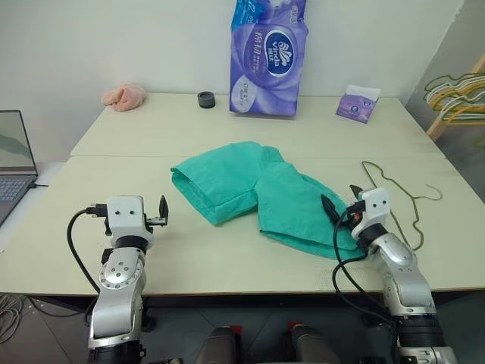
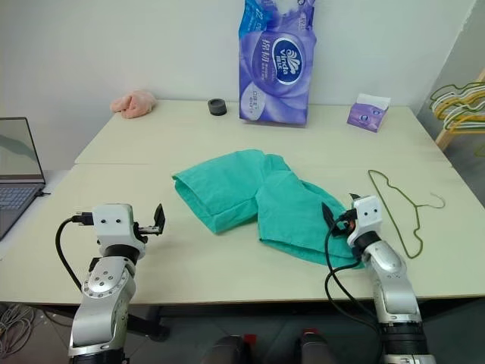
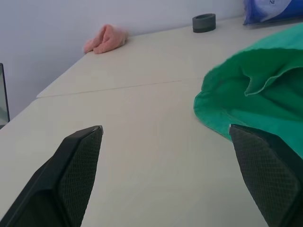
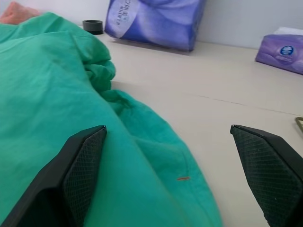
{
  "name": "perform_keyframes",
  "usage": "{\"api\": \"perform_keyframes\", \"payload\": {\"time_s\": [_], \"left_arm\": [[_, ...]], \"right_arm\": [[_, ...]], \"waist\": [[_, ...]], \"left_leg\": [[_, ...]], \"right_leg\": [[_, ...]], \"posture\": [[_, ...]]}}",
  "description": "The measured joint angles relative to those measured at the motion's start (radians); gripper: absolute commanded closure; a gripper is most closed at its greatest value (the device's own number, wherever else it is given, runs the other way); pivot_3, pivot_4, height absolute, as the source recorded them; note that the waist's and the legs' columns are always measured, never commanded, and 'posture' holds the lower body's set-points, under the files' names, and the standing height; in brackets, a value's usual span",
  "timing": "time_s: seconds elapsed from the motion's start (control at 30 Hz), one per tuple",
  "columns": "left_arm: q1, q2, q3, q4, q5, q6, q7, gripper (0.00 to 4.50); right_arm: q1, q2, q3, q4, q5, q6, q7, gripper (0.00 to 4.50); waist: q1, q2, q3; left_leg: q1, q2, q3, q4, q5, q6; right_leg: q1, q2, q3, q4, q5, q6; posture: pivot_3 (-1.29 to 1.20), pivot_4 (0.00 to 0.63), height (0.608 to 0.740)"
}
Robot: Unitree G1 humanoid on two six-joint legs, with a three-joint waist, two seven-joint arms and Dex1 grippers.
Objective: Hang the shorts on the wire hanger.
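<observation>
The teal-green shorts (image 1: 258, 186) lie crumpled flat in the middle of the table, with a small orange tag (image 4: 182, 178) near their hem. The thin olive wire hanger (image 1: 400, 199) lies flat on the table to the right of the shorts, its hook toward the right edge. My right gripper (image 1: 342, 199) is open and level over the shorts' right near edge; its left finger is above the cloth and it holds nothing. My left gripper (image 3: 175, 179) is open and empty above bare table, to the left of the shorts (image 3: 255, 90).
A purple toilet-paper pack (image 1: 267, 57), a purple tissue box (image 1: 358, 104), a dark tape roll (image 1: 206, 99) and a pink cloth (image 1: 125, 96) stand along the far edge. A laptop (image 1: 14, 163) sits at the left. Bunched hangers (image 1: 458, 95) are on a wooden rack at the far right.
</observation>
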Motion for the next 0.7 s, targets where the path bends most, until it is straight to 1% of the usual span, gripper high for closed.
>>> {"api": "perform_keyframes", "payload": {"time_s": [0.43, 0.6, 0.7], "left_arm": [[0.002, 0.01, -0.026, -0.005, 0.0, -0.009, -0.045, 0.0], [0.001, 0.012, -0.074, -0.006, -0.005, -0.019, -0.098, 0.0], [-0.002, 0.019, -0.125, -0.019, -0.029, -0.026, -0.166, 0.0]], "right_arm": [[0.0, -0.001, 0.002, -0.002, 0.003, -0.005, 0.032, 0.02], [-0.001, -0.015, 0.002, -0.007, 0.002, -0.006, 0.053, 0.02], [0.0, -0.033, 0.003, -0.031, 0.004, -0.006, 0.08, 0.02]], "waist": [[-0.001, 0.0, 0.0], [-0.002, 0.0, 0.0], [-0.004, 0.001, 0.0]], "left_leg": [[0.0, 0.0, 0.001, 0.0, 0.0, 0.0], [0.001, 0.0, 0.001, 0.0, 0.0, 0.0], [0.001, 0.0, 0.002, 0.0, 0.0, 0.0]], "right_leg": [[0.0, 0.0, 0.004, 0.0, 0.0, 0.0], [0.0, 0.0, 0.005, 0.0, 0.0, 0.0], [0.0, 0.0, 0.005, 0.0, 0.0, 0.0]], "posture": [[0.03, 0.08, 0.74], [0.0, 0.081, 0.74], [-0.03, 0.082, 0.74]]}}
